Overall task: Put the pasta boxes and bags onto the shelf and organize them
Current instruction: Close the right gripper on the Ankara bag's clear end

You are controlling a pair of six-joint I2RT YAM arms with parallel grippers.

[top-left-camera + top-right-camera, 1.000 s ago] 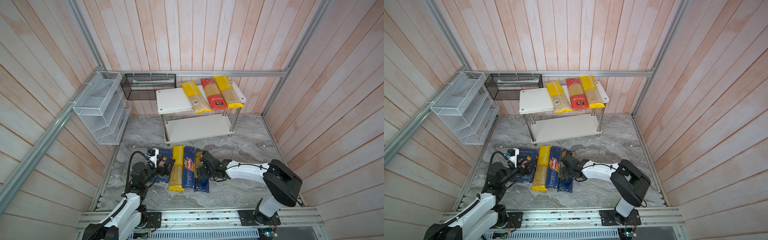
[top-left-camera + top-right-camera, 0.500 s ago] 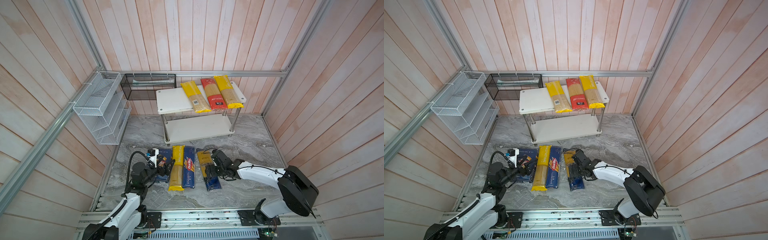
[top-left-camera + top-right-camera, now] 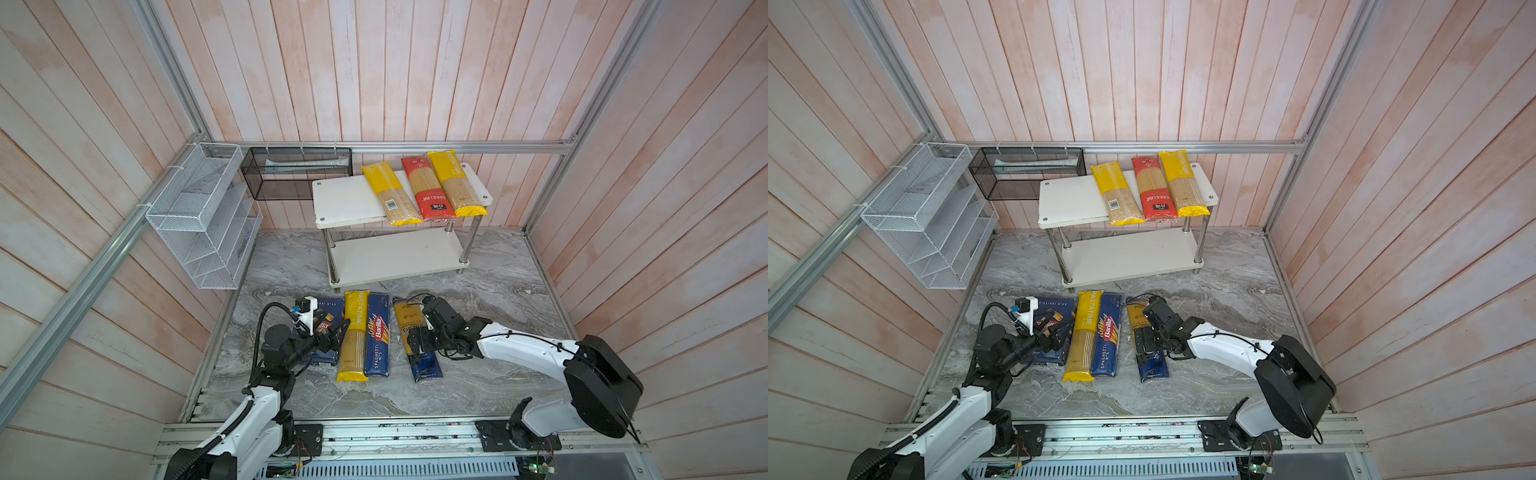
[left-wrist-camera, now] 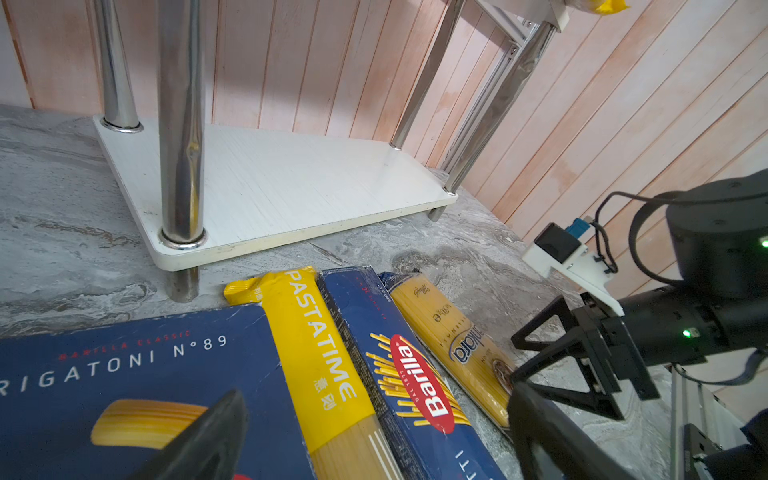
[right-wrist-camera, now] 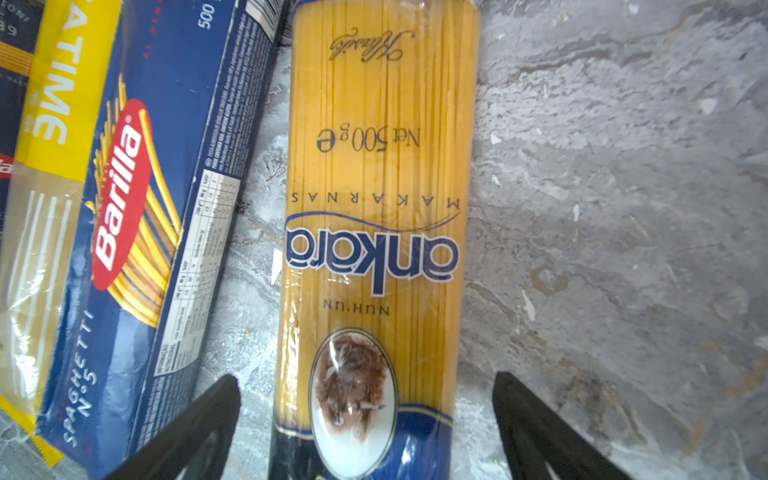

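Observation:
The white two-tier shelf [image 3: 349,201] carries two yellow bags [image 3: 390,195] [image 3: 455,185] and a red bag [image 3: 426,189] on its top board. On the marble floor lie a wide Barilla box [image 3: 328,307], a PASTATIME bag [image 3: 354,336], a Barilla spaghetti box [image 3: 378,334] and a clear blue-ended bag [image 3: 428,365]. My right gripper [image 5: 365,415] is open and straddles the clear bag [image 5: 374,208], its fingertips [image 5: 199,424] apart from it on both sides. My left gripper [image 4: 374,436] is open, low over the wide box [image 4: 124,365] and the PASTATIME bag [image 4: 320,353].
A white wire rack [image 3: 199,216] hangs on the left wall and a black mesh basket [image 3: 295,178] on the back wall beside the shelf. The shelf's lower board [image 3: 395,257] is bare. Aluminium rails [image 3: 374,432] run along the front edge.
The clear blue-ended bag has slid right, away from the spaghetti box, with my open right gripper over it; the right arm swung right too. The left arm has not moved.

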